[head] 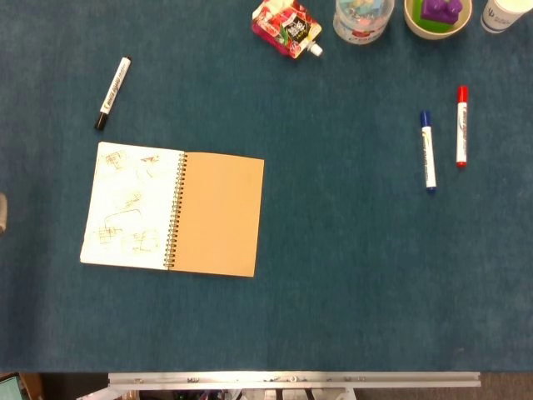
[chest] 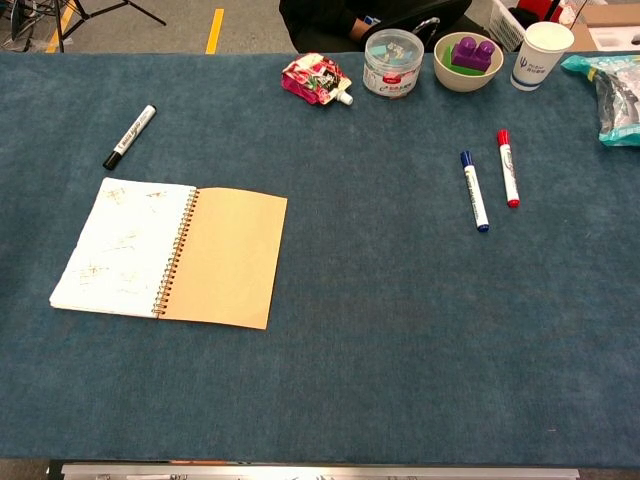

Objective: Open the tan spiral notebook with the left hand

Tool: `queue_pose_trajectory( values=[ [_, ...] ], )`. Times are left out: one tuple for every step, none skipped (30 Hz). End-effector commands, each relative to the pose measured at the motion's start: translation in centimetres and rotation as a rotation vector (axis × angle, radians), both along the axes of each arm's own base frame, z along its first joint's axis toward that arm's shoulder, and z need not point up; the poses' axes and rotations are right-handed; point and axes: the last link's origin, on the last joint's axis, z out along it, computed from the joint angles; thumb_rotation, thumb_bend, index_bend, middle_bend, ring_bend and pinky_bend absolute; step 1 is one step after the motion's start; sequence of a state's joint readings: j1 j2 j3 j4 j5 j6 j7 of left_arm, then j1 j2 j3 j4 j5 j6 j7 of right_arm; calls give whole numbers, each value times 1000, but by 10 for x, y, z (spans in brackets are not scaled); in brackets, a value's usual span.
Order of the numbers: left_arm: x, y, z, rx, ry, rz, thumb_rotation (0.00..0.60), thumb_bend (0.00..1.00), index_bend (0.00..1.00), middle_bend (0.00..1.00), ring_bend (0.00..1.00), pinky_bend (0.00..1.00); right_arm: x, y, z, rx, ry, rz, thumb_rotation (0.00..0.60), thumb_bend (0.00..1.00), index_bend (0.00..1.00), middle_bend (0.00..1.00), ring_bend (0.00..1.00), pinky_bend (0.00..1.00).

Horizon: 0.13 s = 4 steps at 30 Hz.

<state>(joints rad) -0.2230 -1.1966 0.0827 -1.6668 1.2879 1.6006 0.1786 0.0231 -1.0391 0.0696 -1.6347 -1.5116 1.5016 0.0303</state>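
Note:
The tan spiral notebook (head: 173, 212) (chest: 170, 256) lies open and flat on the blue table. Left of its spiral is a white page with pencil sketches, and right of it a plain tan leaf. Nothing touches it. A small grey sliver at the left edge of the head view is all that shows of my left hand (head: 2, 213), well left of the notebook; how its fingers lie is hidden. The chest view shows no hand. My right hand appears in neither view.
A black marker (head: 112, 92) (chest: 130, 136) lies just beyond the notebook's far left corner. Blue (chest: 474, 190) and red (chest: 508, 167) markers lie to the right. A snack pouch (chest: 315, 78), clear jar (chest: 392, 62), bowl (chest: 445, 67) with a purple block and paper cup (chest: 541, 52) line the far edge.

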Motion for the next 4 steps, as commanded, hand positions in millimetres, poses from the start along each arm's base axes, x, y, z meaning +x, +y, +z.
queue_pose_trajectory(
  values=[
    [-3,-6,2,12,-8,8,600,439,64,97,60,0,2,-1,-1,9,2,7,600,226,238,249,147,265],
    [-4,-8,3,15,-7,11,600,439,64,97,60,0,4,-2,-2,14,3,11,600,226,238,249,147,265],
    [-4,-9,3,16,-5,13,600,439,64,97,60,0,5,-2,-3,17,4,15,600,226,238,249,147,265],
    [-5,-10,3,17,-3,17,600,439,64,97,60,0,6,-3,-4,21,2,18,600,226,238,249,148,265]
  ],
)
